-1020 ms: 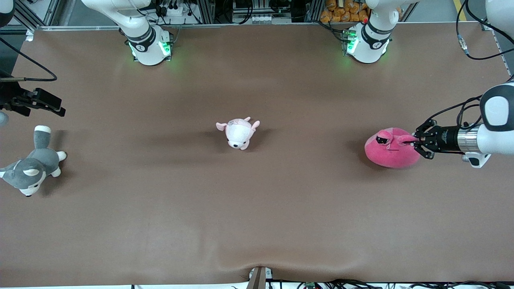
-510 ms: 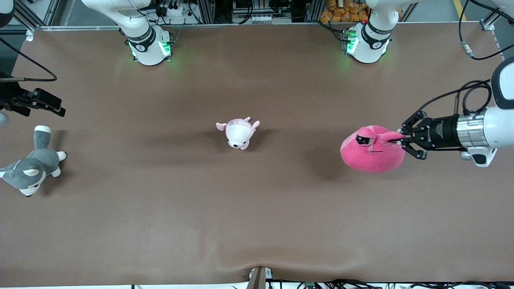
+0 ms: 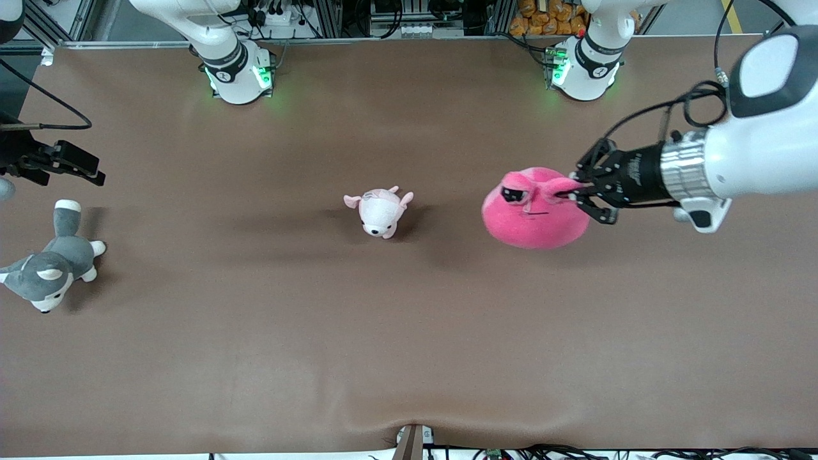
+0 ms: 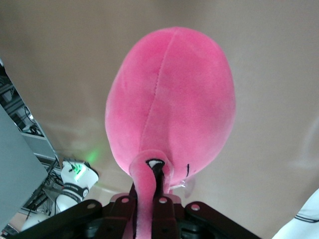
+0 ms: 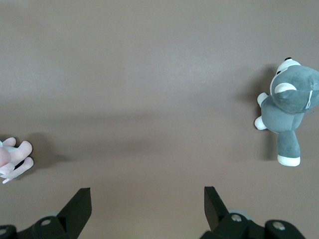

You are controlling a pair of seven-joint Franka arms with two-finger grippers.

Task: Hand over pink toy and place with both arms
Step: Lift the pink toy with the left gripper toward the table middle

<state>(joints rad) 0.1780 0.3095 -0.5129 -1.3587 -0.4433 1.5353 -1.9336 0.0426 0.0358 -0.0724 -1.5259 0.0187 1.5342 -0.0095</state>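
We could see only part of the right gripper (image 3: pixel 75 167): in the front view it poked in at the right arm's end of the table, with most of its arm cut off by the picture's edge. The right wrist view showed its two fingers (image 5: pixel 77 208) spread wide with nothing between them, over bare brown table (image 3: pixel 255 345). That arm waited.

The left gripper (image 3: pixel 577 193) was clamped on one eye stalk of the pink toy (image 3: pixel 535 208), and the toy hung from it in the air over the table, toward the left arm's end, casting a shadow on the cloth. In the left wrist view the stalk (image 4: pixel 145 191) ran down between the black fingers (image 4: pixel 167 211), which were closed tight against it; the toy's face was mostly hidden there, and we saw chiefly its rounded back.

Compared with a second earlier, the toy had left the table near the left arm's end and travelled toward the middle, closer to the small pale pink plush (image 3: pixel 381 212), though still apart from it. The left arm had risen and swung inward. The pale plush, the grey husky plush (image 3: pixel 50 268) at the right arm's end and the right gripper had not moved.
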